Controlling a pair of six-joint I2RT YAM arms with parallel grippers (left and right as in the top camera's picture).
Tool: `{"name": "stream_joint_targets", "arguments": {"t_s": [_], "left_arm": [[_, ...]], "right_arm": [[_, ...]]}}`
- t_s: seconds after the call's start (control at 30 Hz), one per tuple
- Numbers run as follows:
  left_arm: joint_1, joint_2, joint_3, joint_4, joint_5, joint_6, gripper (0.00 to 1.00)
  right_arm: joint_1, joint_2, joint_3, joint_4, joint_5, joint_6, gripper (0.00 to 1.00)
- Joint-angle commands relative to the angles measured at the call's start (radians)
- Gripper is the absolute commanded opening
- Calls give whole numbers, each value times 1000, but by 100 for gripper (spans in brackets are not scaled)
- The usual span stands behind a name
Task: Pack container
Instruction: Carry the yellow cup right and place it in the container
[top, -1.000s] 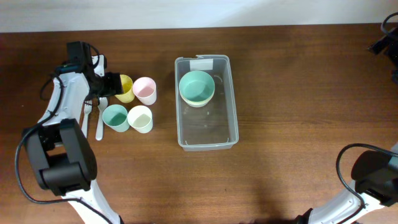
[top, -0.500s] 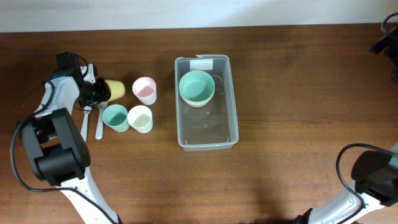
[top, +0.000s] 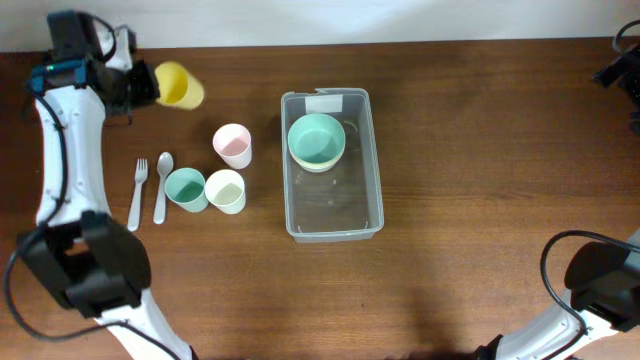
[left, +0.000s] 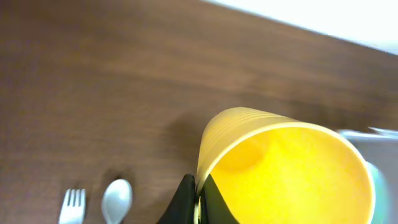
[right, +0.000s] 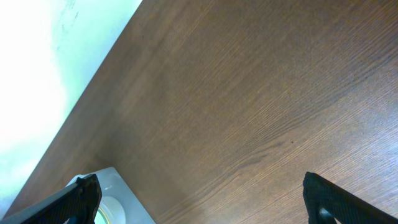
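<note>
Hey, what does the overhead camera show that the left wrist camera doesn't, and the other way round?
Only overhead: the pink plastic cup, teal cup and cream cup. Only left wrist: the left gripper pinching the yellow plastic cup at its rim, close up. Both: that cup, the white fork, white spoon, brown wooden table and at least part of the mint green bowl in the clear rectangular plastic container.

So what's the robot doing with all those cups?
The left gripper pinches the yellow cup by its rim, holding it tilted near the far left of the table. The pink cup, teal cup and cream cup stand by a fork and spoon. The clear container has a green bowl inside. The right gripper is open and empty.
</note>
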Motion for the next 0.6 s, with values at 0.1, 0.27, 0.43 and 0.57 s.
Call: {"name": "stream_joint_targets", "arguments": {"t_s": [0.1, 0.27, 0.43, 0.57], "left_arm": [[-188, -127, 21, -58, 16, 31, 1], [-344, -150, 21, -183, 16, 26, 1], [-484, -150, 20, -327, 15, 24, 1], [-629, -149, 11, -361, -63, 23, 2]], "right_arm": [[-3, 5, 2, 3, 2, -2, 99], [-3, 5, 2, 3, 2, -2, 99], [-3, 5, 2, 3, 2, -2, 99], [-3, 5, 2, 3, 2, -2, 99]]}}
